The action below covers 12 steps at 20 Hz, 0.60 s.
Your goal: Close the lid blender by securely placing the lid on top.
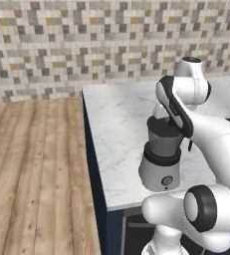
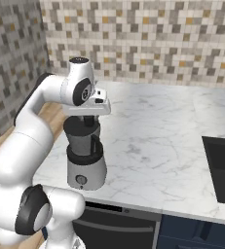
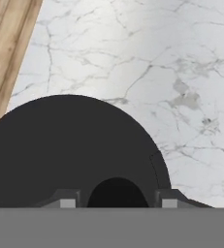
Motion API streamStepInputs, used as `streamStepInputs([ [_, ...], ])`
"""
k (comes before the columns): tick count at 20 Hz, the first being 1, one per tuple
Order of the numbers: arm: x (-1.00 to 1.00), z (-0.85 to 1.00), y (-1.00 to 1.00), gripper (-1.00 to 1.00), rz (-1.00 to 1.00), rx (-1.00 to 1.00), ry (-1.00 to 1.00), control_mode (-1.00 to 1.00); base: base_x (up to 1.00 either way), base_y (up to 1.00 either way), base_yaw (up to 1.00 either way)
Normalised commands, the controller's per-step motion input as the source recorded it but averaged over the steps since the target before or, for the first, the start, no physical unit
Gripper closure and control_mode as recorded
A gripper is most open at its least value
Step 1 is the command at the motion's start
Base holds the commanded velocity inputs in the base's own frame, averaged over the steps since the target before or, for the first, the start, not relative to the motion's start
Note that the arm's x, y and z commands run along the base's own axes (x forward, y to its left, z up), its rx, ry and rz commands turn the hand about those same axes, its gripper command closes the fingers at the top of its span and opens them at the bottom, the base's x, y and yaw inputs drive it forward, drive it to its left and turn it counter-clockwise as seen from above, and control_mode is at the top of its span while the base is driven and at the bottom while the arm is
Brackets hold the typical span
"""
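Observation:
The blender (image 1: 160,167) (image 2: 86,170) stands near the front left corner of the marble counter, its silver base with the small knob facing me. The black lid (image 3: 74,145) (image 1: 162,127) lies flat across the jar's rim. My gripper (image 3: 118,202) (image 2: 87,120) hangs straight above it, pointing down. Its fingertips (image 3: 67,202) flank the lid's small knob (image 3: 117,191) with a thin gap on each side, so it is open. In the left base view my own forearm hides the hand.
The marble counter (image 1: 119,114) (image 2: 158,141) stretches back to the mosaic tile wall (image 2: 148,44). A dark sink (image 2: 223,168) is set into it at the right. Wooden floor (image 1: 37,169) lies beyond the counter's left edge.

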Motion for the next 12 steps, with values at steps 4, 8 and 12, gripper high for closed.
streamStepInputs([
  [4, 0.00, -0.02, -0.01, 1.00, 0.01, 0.00, 0.00, -1.00, 0.00, 0.00, 0.00],
  [8, 0.00, 0.02, -0.01, 1.00, 0.01, 0.00, 0.04, -1.00, 0.00, 0.00, 0.00],
  [12, 0.00, 0.01, 0.00, 1.00, 0.01, -0.02, 0.15, -1.00, 0.00, 0.00, 0.00],
])
